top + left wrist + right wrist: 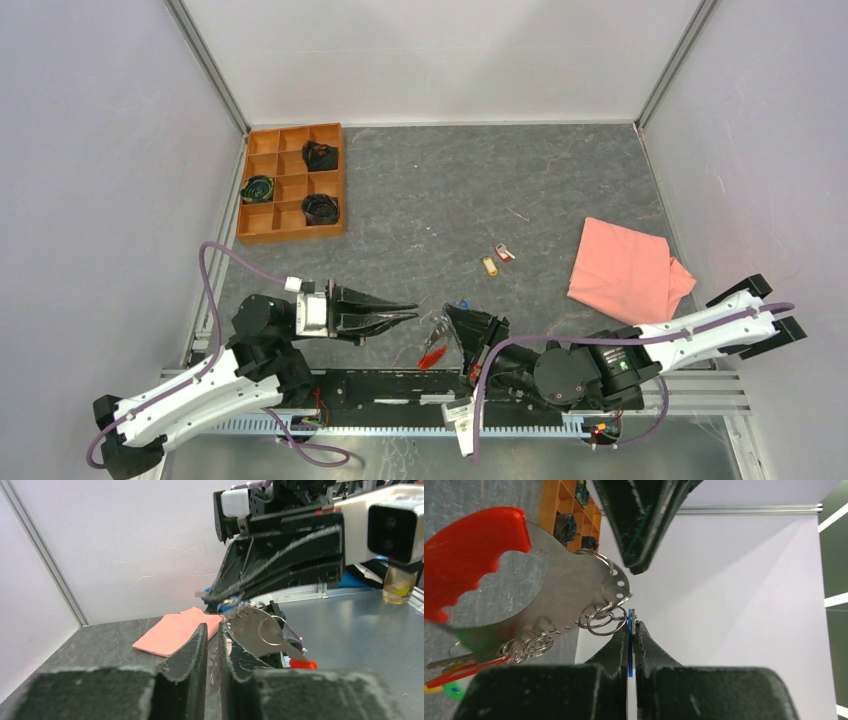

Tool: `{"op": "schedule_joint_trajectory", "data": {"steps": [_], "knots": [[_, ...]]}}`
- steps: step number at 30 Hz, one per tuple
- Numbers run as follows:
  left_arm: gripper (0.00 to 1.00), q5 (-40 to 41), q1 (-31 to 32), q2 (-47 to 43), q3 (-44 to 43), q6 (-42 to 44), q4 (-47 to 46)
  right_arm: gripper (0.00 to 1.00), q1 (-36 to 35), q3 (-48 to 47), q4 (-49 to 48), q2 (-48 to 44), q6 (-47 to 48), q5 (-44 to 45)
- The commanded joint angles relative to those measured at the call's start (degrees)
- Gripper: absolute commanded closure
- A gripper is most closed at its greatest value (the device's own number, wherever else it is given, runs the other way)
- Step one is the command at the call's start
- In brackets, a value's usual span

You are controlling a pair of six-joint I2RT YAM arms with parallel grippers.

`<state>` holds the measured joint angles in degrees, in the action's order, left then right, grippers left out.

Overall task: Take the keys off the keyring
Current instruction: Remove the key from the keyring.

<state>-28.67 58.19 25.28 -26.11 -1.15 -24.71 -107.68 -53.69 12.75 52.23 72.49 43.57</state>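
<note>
Keyring (600, 621) dangles from the blue key (629, 615) clamped in the right gripper (631, 629), its rigid red handle sticking out. The left gripper (412, 311), fingers narrowly parted and seemingly empty, points at it from just beside.

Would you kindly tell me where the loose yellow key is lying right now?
In the top view, the yellow key lies on the table near the centre, close beside a loose red key, with the pink cloth to their right.
</note>
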Motion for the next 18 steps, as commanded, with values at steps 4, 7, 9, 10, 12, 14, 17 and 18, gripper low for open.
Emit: {"op": "schedule_joint_trajectory", "data": {"steps": [4,7,9,10,12,14,17,18], "knots": [[0.69,2.38,-0.23,1.27,-1.75,0.8,0.39,1.0,0.02,-5.84,-1.67,-0.15,3.9,-0.69],[0.69,3.19,-0.21,1.92,-4.24,2.18,3.07,1.0,0.08,-6.34,-0.22,-0.36,3.11,-1.86],[0.69,3.01,-0.24,2.43,-5.61,3.2,4.82,1.0,0.09,-5.98,-0.09,-0.99,3.08,-2.95],[0.69,2.69,-0.24,2.72,-6.32,3.44,5.57,1.0,0.03,-5.76,-0.09,-1.29,3.03,-3.44],[0.69,1.24,-0.24,3.41,-7.55,4.03,7.2,1.0,0.01,-5.47,-0.12,-1.58,3.25,-3.92],[0.69,0.21,-0.21,4.24,-9.04,5.01,9.52,1.0,0.06,-5.24,-0.29,-1.73,3.6,-3.95],[0.67,2.74,-0.22,4.78,-11.82,6.64,14.91,1.0,0.02,-5.54,-0.07,-1.78,3.71,-4.37],[0.66,3.42,-0.21,4.67,-12.83,7.1,16.06,1.0,0.05,-5.63,-0.08,-1.7,3.65,-4.21]]}}
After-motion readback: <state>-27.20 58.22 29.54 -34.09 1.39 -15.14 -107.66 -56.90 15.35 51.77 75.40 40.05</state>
